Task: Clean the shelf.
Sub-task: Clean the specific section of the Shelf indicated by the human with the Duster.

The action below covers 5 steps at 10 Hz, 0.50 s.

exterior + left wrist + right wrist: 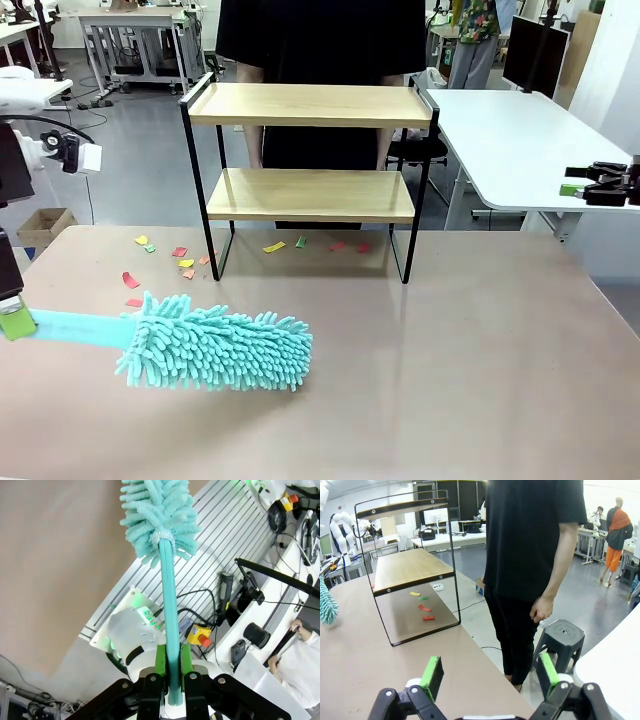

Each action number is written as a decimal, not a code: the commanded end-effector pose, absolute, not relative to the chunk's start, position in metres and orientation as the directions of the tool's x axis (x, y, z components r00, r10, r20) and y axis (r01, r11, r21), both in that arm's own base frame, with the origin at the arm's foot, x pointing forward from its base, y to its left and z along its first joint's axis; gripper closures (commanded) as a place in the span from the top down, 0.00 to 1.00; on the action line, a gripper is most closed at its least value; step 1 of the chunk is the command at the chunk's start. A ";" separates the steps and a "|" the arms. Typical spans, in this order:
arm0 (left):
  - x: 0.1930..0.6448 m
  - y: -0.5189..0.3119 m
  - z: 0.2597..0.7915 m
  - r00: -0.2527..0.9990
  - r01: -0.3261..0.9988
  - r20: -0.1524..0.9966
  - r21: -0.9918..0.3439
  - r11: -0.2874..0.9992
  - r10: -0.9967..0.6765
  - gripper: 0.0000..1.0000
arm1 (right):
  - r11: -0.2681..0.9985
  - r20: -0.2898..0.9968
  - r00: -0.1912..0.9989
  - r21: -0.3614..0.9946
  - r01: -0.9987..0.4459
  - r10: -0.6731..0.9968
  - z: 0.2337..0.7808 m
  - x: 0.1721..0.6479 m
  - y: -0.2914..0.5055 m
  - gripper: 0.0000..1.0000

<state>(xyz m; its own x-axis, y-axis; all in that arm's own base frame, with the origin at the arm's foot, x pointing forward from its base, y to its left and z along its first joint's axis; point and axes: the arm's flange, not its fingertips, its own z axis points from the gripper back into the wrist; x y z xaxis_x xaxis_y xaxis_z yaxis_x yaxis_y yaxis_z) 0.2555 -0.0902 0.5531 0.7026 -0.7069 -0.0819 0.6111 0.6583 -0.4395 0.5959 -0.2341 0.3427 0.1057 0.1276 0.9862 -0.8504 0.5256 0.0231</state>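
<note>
Shelf (310,150): two wooden tiers, black metal frame, upright at the far middle of the bench (470,360), directly in front of a standing person (320,40).
Paper scraps (180,258): assorted colours, on the bench under and left of the shelf.
Duster (215,348): teal microfibre, head held above the bench near left, apart from the shelf.
Left end effector (173,659): clamped narrow on the duster handle.
Right end effector (490,669): spread wide, empty, off the bench's right side.
</note>
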 end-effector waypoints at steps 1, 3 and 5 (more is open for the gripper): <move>0.254 -0.090 0.555 0.704 0.609 -0.079 -0.446 0.656 -0.706 0.14 | 0.523 0.986 0.101 0.019 -0.852 0.130 0.346 0.596 -0.232 1.00; 0.254 -0.090 0.555 0.704 0.609 -0.079 -0.446 0.656 -0.706 0.14 | 0.523 0.986 0.101 0.019 -0.852 0.130 0.346 0.596 -0.232 1.00; 0.254 -0.090 0.555 0.704 0.609 -0.079 -0.446 0.656 -0.706 0.14 | 0.523 0.986 0.101 0.019 -0.852 0.130 0.346 0.596 -0.232 1.00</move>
